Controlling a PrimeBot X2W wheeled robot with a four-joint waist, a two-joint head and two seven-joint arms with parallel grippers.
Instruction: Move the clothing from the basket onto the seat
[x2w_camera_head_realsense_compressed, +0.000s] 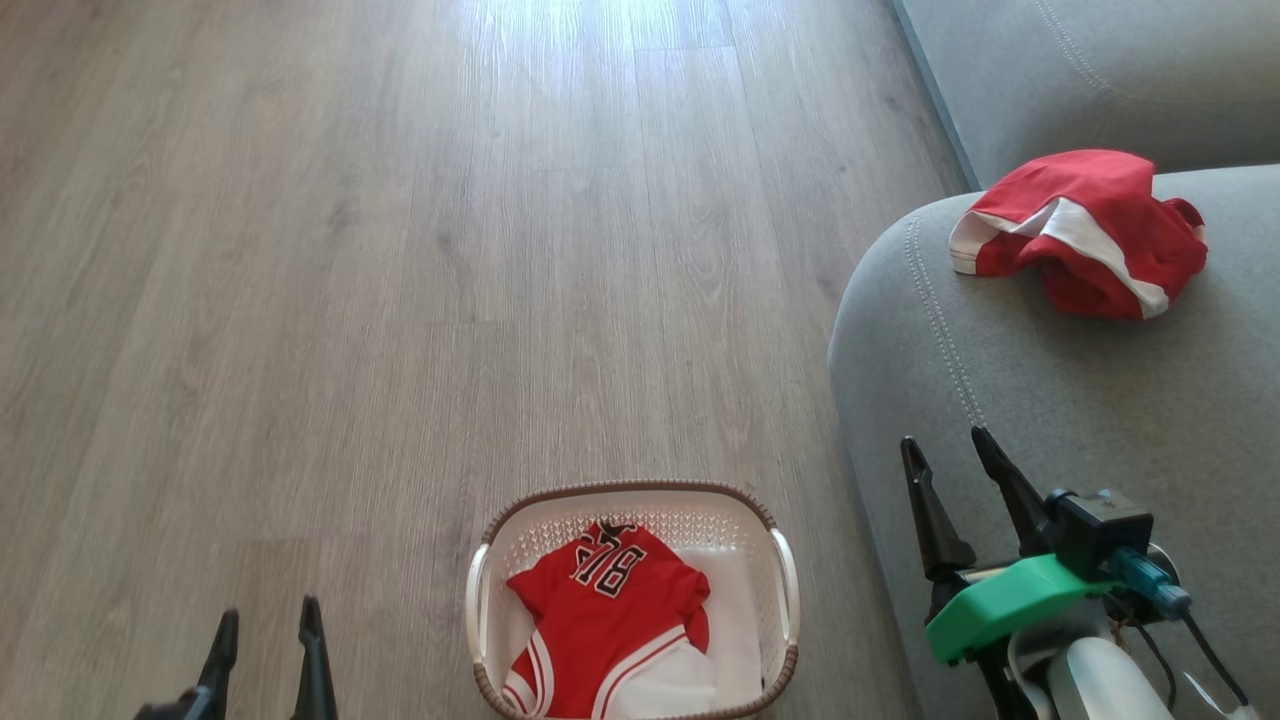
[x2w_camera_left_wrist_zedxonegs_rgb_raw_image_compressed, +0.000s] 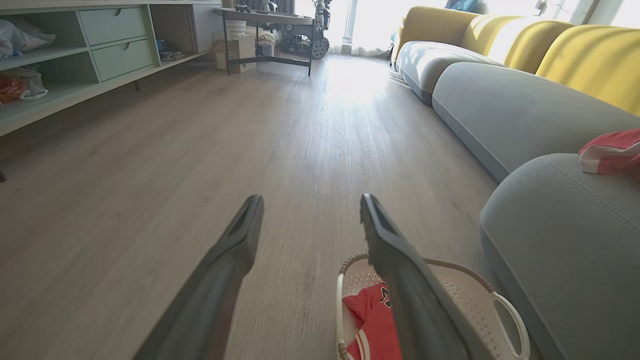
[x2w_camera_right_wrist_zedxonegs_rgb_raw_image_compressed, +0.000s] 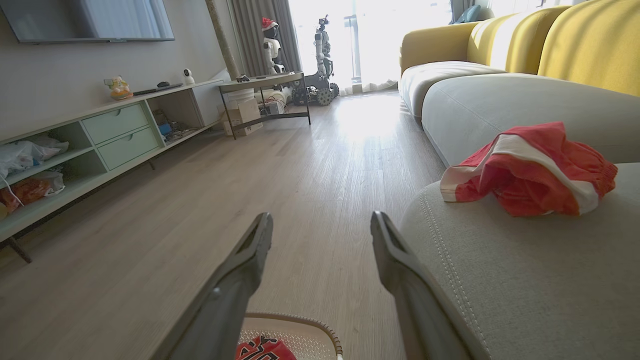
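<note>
Left claw (x2w_camera_head_realsense_compressed: 268, 612) hangs wide open and empty, low over the wooden floor (x2w_camera_head_realsense_compressed: 400, 300), just to the left of the basket (x2w_camera_head_realsense_compressed: 640, 490). Right claw (x2w_camera_head_realsense_compressed: 945, 442) is also spread, with nothing between its fingers, poised above the rounded edge of the grey sofa (x2w_camera_head_realsense_compressed: 1050, 420) on the basket's other side.

Now to the clothing: the red jersey (x2w_camera_head_realsense_compressed: 600, 600) lies crumpled inside the basket, number side up, and neither claw is touching it. The red shorts (x2w_camera_head_realsense_compressed: 1080, 230) with their white bands are heaped on the sofa cushion, close to its stitched edge and well ahead of the right claw.

The basket sits on the floor just beside the sofa's front. Further out, bare boards run towards a bright window. A low shelf unit (x2w_camera_right_wrist_zedxonegs_rgb_raw_image_compressed: 115, 135) with green drawers lines the left wall, a small dark-legged table (x2w_camera_right_wrist_zedxonegs_rgb_raw_image_compressed: 262, 82) stands beyond it, and yellow back cushions (x2w_camera_right_wrist_zedxonegs_rgb_raw_image_compressed: 590, 45) rise behind the grey seats.
</note>
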